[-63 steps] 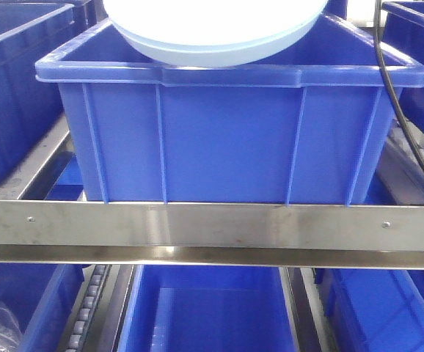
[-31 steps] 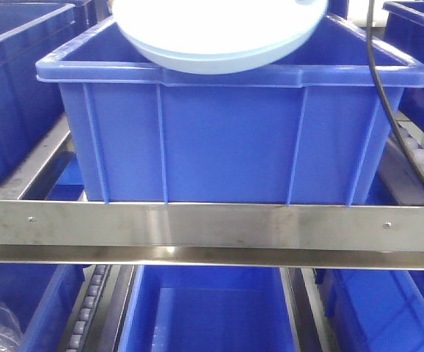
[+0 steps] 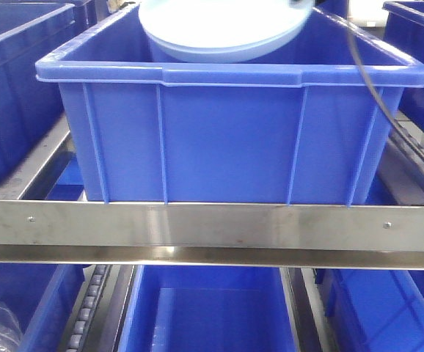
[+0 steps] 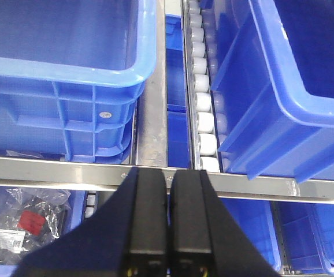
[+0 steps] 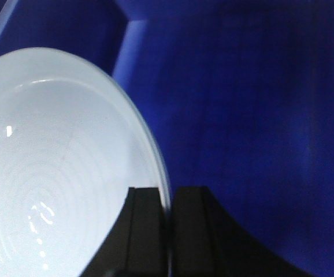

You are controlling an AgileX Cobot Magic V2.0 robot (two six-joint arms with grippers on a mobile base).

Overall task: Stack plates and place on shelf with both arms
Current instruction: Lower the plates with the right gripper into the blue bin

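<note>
The pale bluish-white plates [image 3: 219, 33] hang inside the top of the middle blue crate [image 3: 227, 139] on the shelf [image 3: 212, 224], their lower edge about level with the top of the crate's front rim. In the right wrist view the plates [image 5: 51, 167] fill the left side, and my right gripper [image 5: 167, 199] is shut on their rim, above the crate's dark blue inside. My left gripper [image 4: 168, 179] is shut with nothing between its fingers. It hovers over the shelf's steel front rail [image 4: 57, 170], between two blue crates.
More blue crates [image 3: 14, 81] stand left and right on the same tier and in the tier below [image 3: 205, 308]. White rollers [image 4: 204, 109] run between the crates. A black cable [image 3: 373, 95] hangs at the right. A plastic bag [image 4: 25, 222] lies in a lower crate.
The plates have moved away from the camera and down, from above the crate's front rim to inside the crate. The black cable has swung left with them.
</note>
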